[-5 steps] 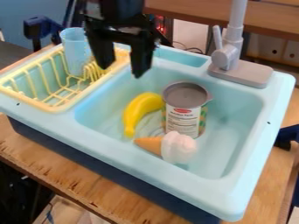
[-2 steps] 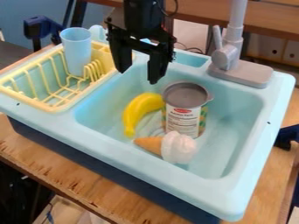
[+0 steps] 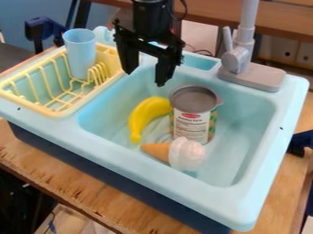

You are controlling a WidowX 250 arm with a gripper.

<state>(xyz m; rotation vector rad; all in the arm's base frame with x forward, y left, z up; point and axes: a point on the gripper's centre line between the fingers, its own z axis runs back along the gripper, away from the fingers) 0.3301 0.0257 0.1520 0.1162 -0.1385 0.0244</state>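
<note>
Sink (image 3: pixel 125 148) below claw (image 3: pixel 145 78) holds ice cream (image 3: pixel 186 154) partly hiding a can (image 3: pixel 192 122).

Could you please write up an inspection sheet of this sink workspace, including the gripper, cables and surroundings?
Surface: pale blue toy sink on a wooden table.
Things: yellow banana, upright can and ice cream cone lying on its side, all inside the sink.
Clutter: blue cup upright in the yellow dish rack.
Gripper: the gripper is open and holds nothing, above the far part of the sink.
Cables: dark cable looping above the gripper.
Surroundings: grey tap at the sink's back edge.
</note>
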